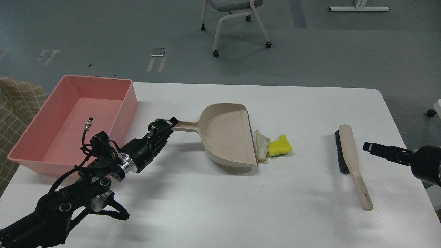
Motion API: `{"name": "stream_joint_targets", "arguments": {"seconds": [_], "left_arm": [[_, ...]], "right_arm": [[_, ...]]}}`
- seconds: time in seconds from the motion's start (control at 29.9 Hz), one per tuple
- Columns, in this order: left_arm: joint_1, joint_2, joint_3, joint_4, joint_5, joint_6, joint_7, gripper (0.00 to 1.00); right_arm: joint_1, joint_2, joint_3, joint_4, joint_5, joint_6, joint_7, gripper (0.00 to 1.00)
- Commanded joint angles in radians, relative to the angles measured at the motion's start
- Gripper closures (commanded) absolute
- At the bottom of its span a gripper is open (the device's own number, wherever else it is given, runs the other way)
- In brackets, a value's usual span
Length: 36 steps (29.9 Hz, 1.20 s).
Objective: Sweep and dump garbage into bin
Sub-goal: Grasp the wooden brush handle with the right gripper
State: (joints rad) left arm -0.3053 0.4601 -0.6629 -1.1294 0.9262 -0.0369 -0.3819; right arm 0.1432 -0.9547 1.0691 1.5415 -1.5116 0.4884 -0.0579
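Note:
My left gripper [164, 126] is shut on the handle of the beige dustpan [225, 134], whose open lip faces right. Just right of the lip lies an off-white stick-like scrap [262, 146], and touching it a small yellow sponge chunk [279, 146]; its green side does not show. Both lie on the white table [213, 206], outside the pan. The pink bin [74, 120] stands at the table's left edge, nothing showing inside. A beige hand brush [351, 162] with black bristles lies to the right. My right gripper [373, 148] comes in from the right, just right of the brush, seen side-on.
A white-legged chair [234, 20] on castors stands on the grey floor beyond the table. A checked fabric object [13, 103] sits left of the bin.

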Motion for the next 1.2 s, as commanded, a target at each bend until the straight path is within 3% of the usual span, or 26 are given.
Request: {"name": "stream_joint_targets", "arguments": {"seconds": [0.0, 0.37, 0.64, 1.17], "left_arm": [[0.002, -0.003, 0.000, 0.000, 0.000, 0.000, 0.000, 0.84], [0.012, 0.000, 0.000, 0.000, 0.010, 0.000, -0.008, 0.84], [0.015, -0.001, 0.000, 0.003, 0.010, 0.000, -0.017, 0.84], [0.015, -0.011, 0.000, 0.005, 0.008, 0.002, -0.018, 0.84]], "right_arm": [[-0.019, 0.008, 0.000, 0.003, -0.001, 0.000, -0.026, 0.00], [-0.030, 0.040, -0.015, 0.003, 0.002, 0.000, -0.033, 0.02], [-0.028, 0.086, -0.047, -0.006, -0.030, 0.000, -0.031, 0.21], [-0.016, 0.111, -0.077, 0.003, -0.041, 0.000, -0.034, 0.24]]}}
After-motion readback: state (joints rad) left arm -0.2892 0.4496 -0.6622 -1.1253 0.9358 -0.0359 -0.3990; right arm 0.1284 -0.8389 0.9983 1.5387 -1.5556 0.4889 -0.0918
